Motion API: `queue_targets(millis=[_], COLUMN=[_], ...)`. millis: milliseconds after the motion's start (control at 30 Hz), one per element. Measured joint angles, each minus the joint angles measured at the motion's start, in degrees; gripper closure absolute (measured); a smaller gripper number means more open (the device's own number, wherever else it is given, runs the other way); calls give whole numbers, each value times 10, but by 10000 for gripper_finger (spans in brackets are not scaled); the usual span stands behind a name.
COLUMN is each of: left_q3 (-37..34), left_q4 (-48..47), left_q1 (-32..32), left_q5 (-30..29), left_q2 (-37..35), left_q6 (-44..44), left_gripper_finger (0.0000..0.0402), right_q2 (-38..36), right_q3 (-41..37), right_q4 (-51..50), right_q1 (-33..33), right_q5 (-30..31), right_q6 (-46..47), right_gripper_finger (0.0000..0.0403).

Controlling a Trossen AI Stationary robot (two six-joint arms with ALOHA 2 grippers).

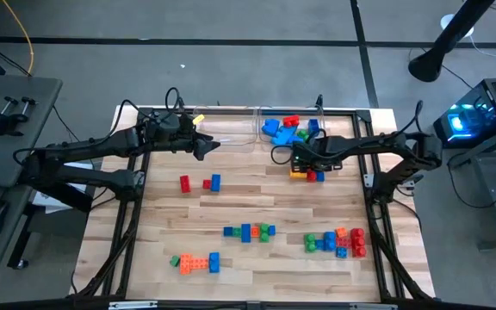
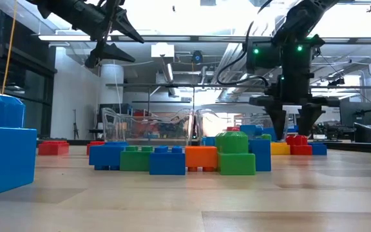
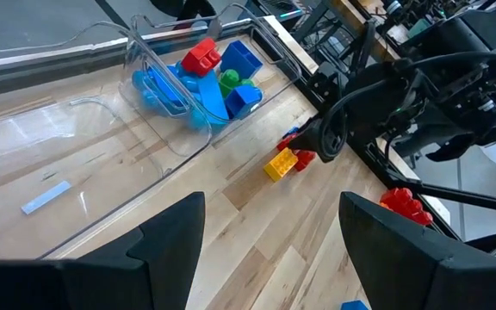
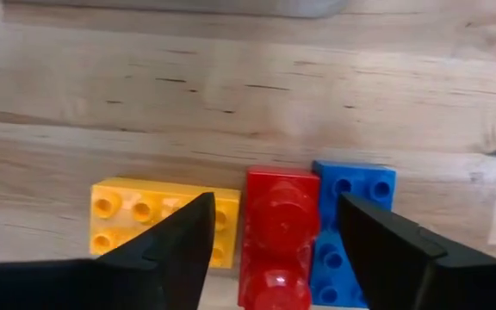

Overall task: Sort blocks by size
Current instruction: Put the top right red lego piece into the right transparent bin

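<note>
The right gripper point(image 4: 269, 250) hangs with its fingers spread, straddling a red block point(image 4: 278, 226) that sits between a yellow brick point(image 4: 140, 215) and a blue block point(image 4: 351, 226); the three lie side by side, touching, on the wooden surface point(image 1: 248, 202) at about 1 o'clock from its centre. Nothing is pinched. Just beyond them, toward 12 o'clock, stands a clear bin point(image 1: 293, 129) holding a heap of blue, red and green blocks point(image 3: 209, 77).

The left gripper point(image 3: 269, 250) is raised in the air at about 11 o'clock, fingers spread wide and empty, over a second clear bin point(image 1: 226, 129) that stands beside the first.

Other blocks are scattered across the surface. At 9 o'clock lie two small red cubes point(image 1: 185, 182) and a blue one point(image 1: 215, 182). Near 6 o'clock a row of blue and green blocks point(image 1: 250, 232) is joined together. At 7 o'clock sits a row of green, orange and blue point(image 1: 196, 263). At 4 o'clock a cluster of green, blue, orange and red blocks point(image 1: 336, 241) is bunched close.
</note>
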Motion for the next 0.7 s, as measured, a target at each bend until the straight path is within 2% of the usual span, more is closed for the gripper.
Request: queue_targets(millis=[700], left_q3=[0], left_q4=[-3], left_q1=[0], left_q5=[0], left_q2=[0], left_q6=[0], left_gripper_finger=[149], right_q2=[27], right_q3=[2], right_q4=[2], right_q1=[2], right_q5=[5], right_q6=[12], right_gripper_finger=[289])
